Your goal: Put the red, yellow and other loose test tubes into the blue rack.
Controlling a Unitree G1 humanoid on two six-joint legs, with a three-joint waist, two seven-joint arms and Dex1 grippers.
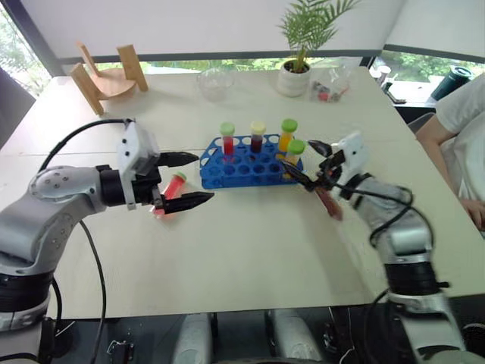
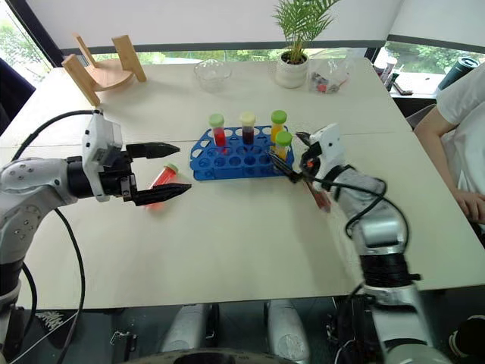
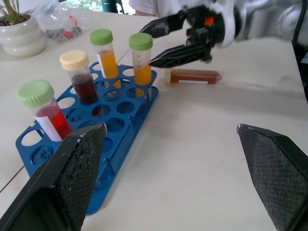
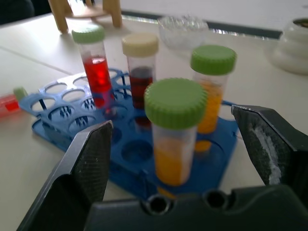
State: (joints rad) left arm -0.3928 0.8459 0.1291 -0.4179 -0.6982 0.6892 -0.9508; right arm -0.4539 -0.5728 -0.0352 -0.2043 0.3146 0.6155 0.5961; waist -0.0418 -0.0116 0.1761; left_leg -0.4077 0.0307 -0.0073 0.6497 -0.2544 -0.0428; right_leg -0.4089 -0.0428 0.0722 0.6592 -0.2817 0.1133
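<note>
Red tube (image 1: 171, 189) lying on surface (image 1: 250, 243); light, smooth, prone to roll; grasp mid-barrel; left gripper (image 1: 189, 180) wide open, empty; right gripper (image 1: 314, 163) open, empty beside blue rack (image 1: 227, 174).

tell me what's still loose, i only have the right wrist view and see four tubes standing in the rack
observer: a dark red-brown tube lies flat on the table past the blue rack's end, beside the right claw.
operator: is the left claw holding anything
observer: no, the left claw is open and empty; a red tube lies on the table right by it.
</note>
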